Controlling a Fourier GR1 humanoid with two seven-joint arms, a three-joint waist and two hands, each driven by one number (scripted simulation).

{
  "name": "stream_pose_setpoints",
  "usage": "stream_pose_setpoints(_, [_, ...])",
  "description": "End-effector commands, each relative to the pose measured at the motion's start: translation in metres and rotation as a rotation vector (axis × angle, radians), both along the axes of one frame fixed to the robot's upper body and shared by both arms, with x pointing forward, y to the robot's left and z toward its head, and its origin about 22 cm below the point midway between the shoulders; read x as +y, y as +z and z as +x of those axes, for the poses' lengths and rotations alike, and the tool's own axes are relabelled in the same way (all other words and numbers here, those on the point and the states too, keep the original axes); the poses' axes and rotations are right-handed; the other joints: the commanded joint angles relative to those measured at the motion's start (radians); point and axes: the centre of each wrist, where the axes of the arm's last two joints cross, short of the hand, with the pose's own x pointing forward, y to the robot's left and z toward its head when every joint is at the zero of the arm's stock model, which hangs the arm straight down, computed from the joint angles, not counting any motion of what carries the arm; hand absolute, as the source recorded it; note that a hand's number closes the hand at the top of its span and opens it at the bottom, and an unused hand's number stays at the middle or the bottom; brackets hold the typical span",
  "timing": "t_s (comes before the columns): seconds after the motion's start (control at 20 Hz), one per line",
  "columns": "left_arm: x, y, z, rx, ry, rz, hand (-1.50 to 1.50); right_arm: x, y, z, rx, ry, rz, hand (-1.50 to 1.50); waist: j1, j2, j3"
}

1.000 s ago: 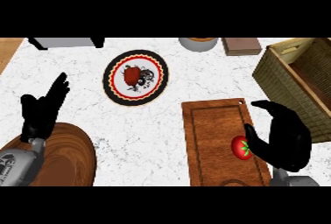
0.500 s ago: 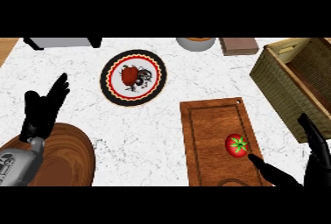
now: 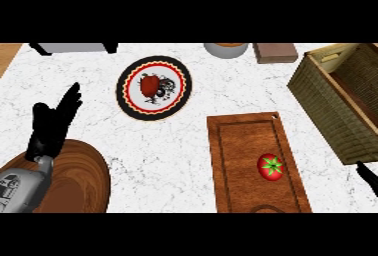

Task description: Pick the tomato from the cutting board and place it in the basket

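Round tomato (image 3: pixel 271 167) (green star top) sits on grooved wooden cutting board (image 3: pixel 242 145).

1. A kitchen is suggested by the white marbled tabletop (image 3: pixel 244 85).
2. A wooden cutting board (image 3: pixel 240 150) is seen on it, with a tomato (image 3: pixel 271 167) laid on top.
3. A patterned plate (image 3: pixel 177 100) carrying food, a woven basket (image 3: pixel 325 110) and a round wooden board (image 3: pixel 74 170) are placed nearby.

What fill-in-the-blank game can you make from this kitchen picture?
The round red ___ lies on the long brown wooden cutting board. Its leafy top is ___. The woven brown wicker basket stands on the board's ___ side.
Missing words: tomato, green, right.
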Motion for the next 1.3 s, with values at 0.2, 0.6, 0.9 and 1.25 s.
stream_pose_setpoints(0.2, [-0.007, -0.020, -0.006, 0.029, -0.021, -0.015, 0.00, 0.030, 0.080, -0.028, 0.169, 0.038, -0.029, -1.50, 0.028, 0.005, 0.001])
stream_pose_setpoints(0.6, [-0.022, -0.003, 0.013, 0.034, -0.034, -0.027, 0.00, 0.030, 0.073, -0.023, 0.099, -0.089, 0.010, -1.50, 0.031, 0.006, 0.002])
stream_pose_setpoints(0.9, [-0.026, -0.011, -0.011, 0.024, -0.038, -0.022, 0.00, 0.034, 0.053, -0.020, 0.088, -0.145, -0.023, -1.50, 0.045, 0.004, 0.003])
stream_pose_setpoints(1.25, [-0.035, -0.018, 0.000, 0.031, -0.062, -0.016, 0.00, 0.057, 0.019, 0.007, 0.124, -0.100, 0.031, -1.50, 0.045, 0.007, 0.003])
